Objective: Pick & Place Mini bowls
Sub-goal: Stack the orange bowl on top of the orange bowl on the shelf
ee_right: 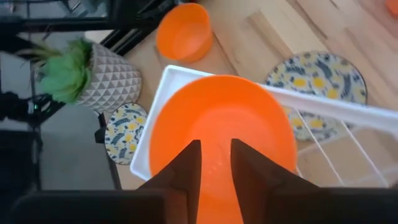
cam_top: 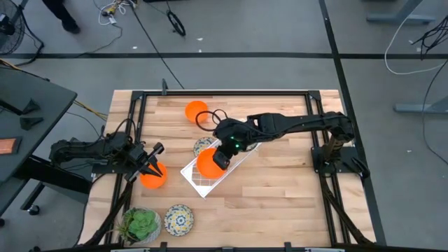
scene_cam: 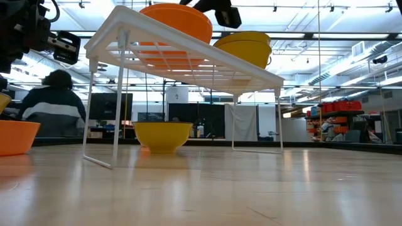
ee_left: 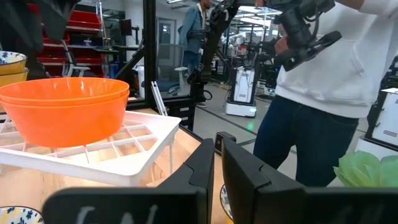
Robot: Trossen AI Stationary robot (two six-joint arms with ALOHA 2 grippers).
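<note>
My right gripper [cam_top: 222, 158] hangs directly over the orange bowl [cam_top: 208, 162] that sits on the white wire rack [cam_top: 203, 183]. In my right wrist view my fingers [ee_right: 186, 168] are parted by a narrow gap above the bowl's inside, clasping nothing. The bowl occupies the rack's end nearest the table's front-left; the rack lies diagonally at mid-table. In the low view the rack stands on thin legs with open space beneath it.

A patterned bowl [cam_top: 204, 146] lies under or against the rack's left edge; I cannot tell which. A second orange bowl [cam_top: 197, 110] sits near the table's far edge, well apart from the rack. A third orange bowl [cam_top: 153, 176] rests just beside my left gripper [cam_top: 151, 159], near the table's left edge. I cannot tell whether that gripper touches the bowl; its fingers stand nearly together with nothing between them. Another patterned bowl [cam_top: 179, 219] sits at the near edge, just beside the potted plant [cam_top: 140, 225].

The right half of the wooden table [cam_top: 280, 189] is bare board, bounded by a black frame [cam_top: 322, 140].

Beyond the table, a person in a white top [ee_left: 339, 56] stands close, and a seated person in a dark jacket [scene_cam: 55, 103] shows farther off.
</note>
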